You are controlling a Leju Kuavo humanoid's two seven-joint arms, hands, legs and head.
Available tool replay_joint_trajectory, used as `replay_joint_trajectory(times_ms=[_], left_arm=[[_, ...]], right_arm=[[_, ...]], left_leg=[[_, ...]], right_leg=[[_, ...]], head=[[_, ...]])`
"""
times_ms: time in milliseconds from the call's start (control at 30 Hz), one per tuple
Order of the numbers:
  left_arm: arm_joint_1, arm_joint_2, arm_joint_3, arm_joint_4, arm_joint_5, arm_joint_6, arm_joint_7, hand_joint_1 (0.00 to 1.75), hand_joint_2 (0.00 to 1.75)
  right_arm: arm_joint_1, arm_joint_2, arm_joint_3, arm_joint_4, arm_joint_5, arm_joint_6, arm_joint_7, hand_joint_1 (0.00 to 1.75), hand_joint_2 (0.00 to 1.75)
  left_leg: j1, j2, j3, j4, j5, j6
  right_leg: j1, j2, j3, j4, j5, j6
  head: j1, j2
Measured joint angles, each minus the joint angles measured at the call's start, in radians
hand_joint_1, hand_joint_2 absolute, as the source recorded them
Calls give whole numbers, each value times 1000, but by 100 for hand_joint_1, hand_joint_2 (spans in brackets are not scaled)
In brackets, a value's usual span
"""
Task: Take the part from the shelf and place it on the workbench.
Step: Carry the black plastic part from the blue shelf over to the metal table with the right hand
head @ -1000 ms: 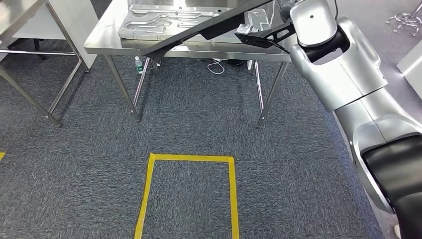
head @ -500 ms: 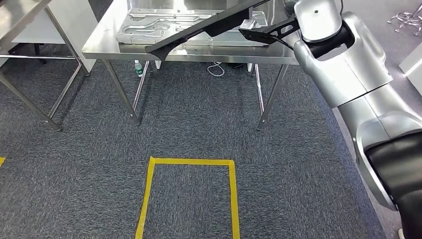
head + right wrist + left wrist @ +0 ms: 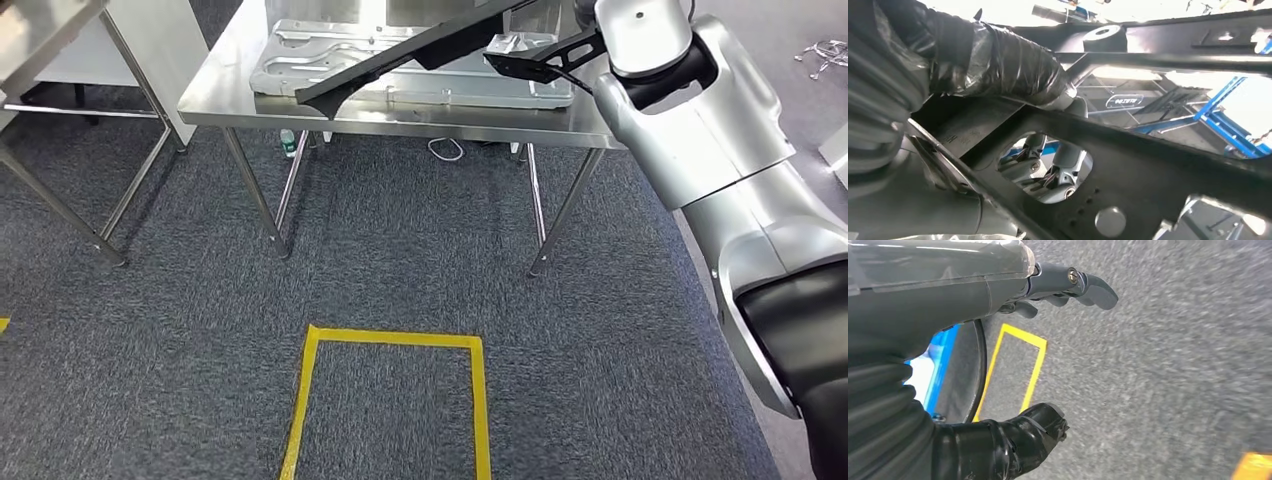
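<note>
Right hand [image 3: 998, 70] grips long black metal frame part [image 3: 400, 62] at frame top, tilted over steel workbench [image 3: 400, 118] beside silver stamped panel [image 3: 320, 60]; left hand [image 3: 998, 365] empty, fingers apart above grey carpet [image 3: 1168, 365].

Silver right arm [image 3: 700, 120], black elbow, grey ribbed cover [image 3: 878, 405], possibly taped thumb [image 3: 1003, 65]

Yellow tape rectangle [image 3: 388, 400] on grey carpet [image 3: 150, 330] (small bottle [image 3: 288, 143] beyond), white cable [image 3: 447, 150]

Head view looks down at carpet [image 3: 400, 250] (left wrist view shares it).
</note>
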Motion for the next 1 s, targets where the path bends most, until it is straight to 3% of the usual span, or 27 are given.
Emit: replay_joint_trajectory(times_ms=[33, 67, 167, 200, 267, 333, 367, 400, 433, 467, 533, 600, 667, 733, 800, 833, 867, 900, 967, 1000], left_arm=[[-1, -2, 0, 0, 0, 1, 0, 0, 175], [-3, -3, 0, 1, 0, 2, 0, 0, 175], [-6, -1, 0, 1, 0, 4, 0, 0, 175], [-7, -1, 0, 1, 0, 4, 0, 0, 175], [-6, 0, 0, 2, 0, 3, -2, 0, 175], [-4, 4, 0, 2, 0, 3, -6, 0, 175], [-4, 5, 0, 2, 0, 2, -8, 0, 175], [-4, 6, 0, 2, 0, 2, -9, 0, 175], [-4, 6, 0, 2, 0, 2, -10, 0, 175], [-4, 6, 0, 2, 0, 2, -10, 0, 175], [-4, 6, 0, 2, 0, 1, -11, 0, 175], [-4, 6, 0, 2, 1, 1, -11, 0, 175], [-4, 6, 0, 2, 2, 1, -12, 0, 175], [-5, 6, 0, 2, 3, 1, -12, 0, 175], [-5, 6, 0, 2, 3, 1, -12, 0, 175], [-5, 6, 0, 2, 3, 1, -12, 0, 175], [-5, 6, 0, 2, 3, 1, -12, 0, 175], [-5, 6, 0, 2, 3, 1, -12, 0, 175], [-5, 5, 0, 2, 3, 2, -12, 0, 175], [-5, 3, 0, 3, 3, 1, -11, 0, 175]], right_arm=[[-2, 0, 0, 1, 0, -1, 0, 175, 175], [-5, 1, 0, 2, 0, -2, -1, 175, 175], [-10, 2, 0, 3, 0, -2, 0, 175, 175], [-12, 2, 0, 3, 1, -2, 0, 175, 175], [-14, 3, 0, 4, 1, -2, 0, 175, 175], [-14, 3, 0, 5, 1, -1, -1, 175, 175], [-14, 4, 0, 6, 1, -1, -1, 175, 175], [-15, 4, 0, 6, 1, -1, -1, 175, 175], [-15, 4, 0, 6, 1, -1, -1, 175, 175], [-16, 4, 0, 6, 1, -1, -2, 175, 175], [-17, 5, 0, 6, 1, -1, -3, 175, 175], [-16, 5, 0, 7, 1, 1, -3, 175, 175], [-16, 5, 1, 8, 1, 2, -3, 175, 175], [-16, 5, 1, 8, 1, 2, -4, 175, 175], [-16, 5, 1, 8, 1, 2, -4, 175, 175], [-14, 5, 1, 9, 1, 2, -4, 175, 175], [-13, 5, 1, 9, 1, 3, -4, 175, 175], [-13, 5, 1, 10, 1, 3, -4, 175, 175], [-15, 5, 1, 10, 1, 3, -4, 175, 175], [-16, 6, 1, 9, 1, 3, -4, 175, 175]], left_leg=[[4, 0, 4, -2, -4, -4], [7, 2, 7, -4, -3, -9], [6, 4, -1, 32, 2, -23], [6, 5, -22, 73, -5, -26], [13, 9, -93, 185, -48, -37], [23, 11, -157, 256, -77, -53], [28, 13, -168, 247, -63, -61], [33, 15, -162, 206, -26, -70], [41, 16, -144, 141, 20, -81], [44, 16, -128, 83, 48, -91], [45, 15, -113, 26, 68, -81], [40, 14, -117, 32, 69, -53], [40, 13, -117, 33, 75, -41], [40, 12, -116, 32, 76, -34], [36, 10, -115, 32, 74, -29], [32, 9, -115, 33, 72, -27], [29, 8, -113, 33, 71, -24], [24, 7, -109, 33, 68, -22], [19, 5, -100, 31, 63, -18], [17, 4, -96, 29, 62, -19]], right_leg=[[6, 2, 10, -29, 17, -9], [11, 3, 18, -40, 14, -12], [7, -5, 64, -90, 11, -18], [1, -8, 80, -103, 10, -20], [-8, -12, 97, -114, 4, -20], [-17, -11, 101, -109, -6, -12], [-23, -10, 102, -103, -13, -5], [-29, -9, 103, -95, -20, 4], [-35, -9, 102, -83, -30, 15], [-40, -9, 100, -70, -39, 26], [-41, -7, 86, -47, -52, 43], [-38, -4, 77, -41, -55, 50], [-42, -4, 72, -25, -70, 55], [-43, -6, 37, 56, -118, 58], [-42, -7, -29, 188, -175, 58], [-41, -7, -56, 235, -186, 55], [-38, -7, -67, 248, -177, 49], [-33, -6, -59, 221, -151, 40], [-18, -5, 1, 92, -79, 10], [-11, -4, 30, 34, -55, -5]], head=[[-4, 0], [-7, 0], [-6, 0], [-6, 0], [-7, 0], [-7, 0], [-7, 0], [-7, 0], [-7, 0], [-8, 0], [-9, 0], [-10, 0], [-10, 0], [-9, 0], [-9, 0], [-9, 0], [-9, 0], [-9, 0], [-10, 0], [-11, 0]])
